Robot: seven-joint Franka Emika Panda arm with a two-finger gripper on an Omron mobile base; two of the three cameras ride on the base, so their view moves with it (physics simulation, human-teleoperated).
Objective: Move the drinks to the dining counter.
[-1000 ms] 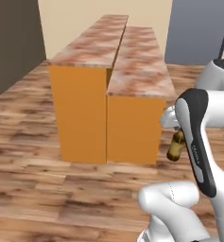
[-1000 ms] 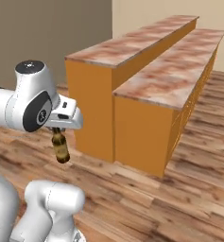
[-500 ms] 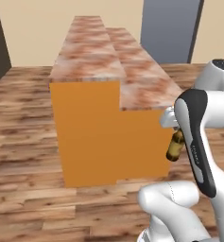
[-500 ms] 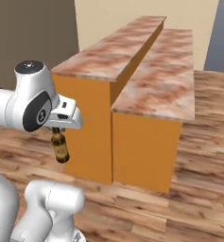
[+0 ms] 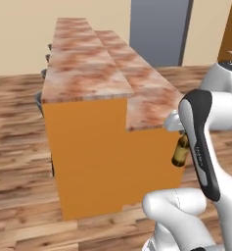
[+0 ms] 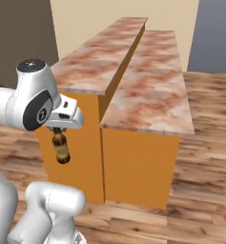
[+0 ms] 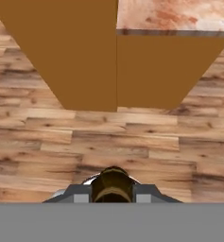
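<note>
Right now the tool [image 6: 61,129] is clamped on the neck of the brown beer bottle [image 6: 61,147], which hangs upright above the wooden floor [image 6: 205,190], just beside the orange end of the counter [image 6: 105,64].

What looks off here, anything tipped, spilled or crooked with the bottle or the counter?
Nothing stands out. The beer bottle hangs upright by its neck from the tool, shut on it, clear of the wood floor. The dining counter and the lower counter beside it look intact, with no spill showing.
</note>
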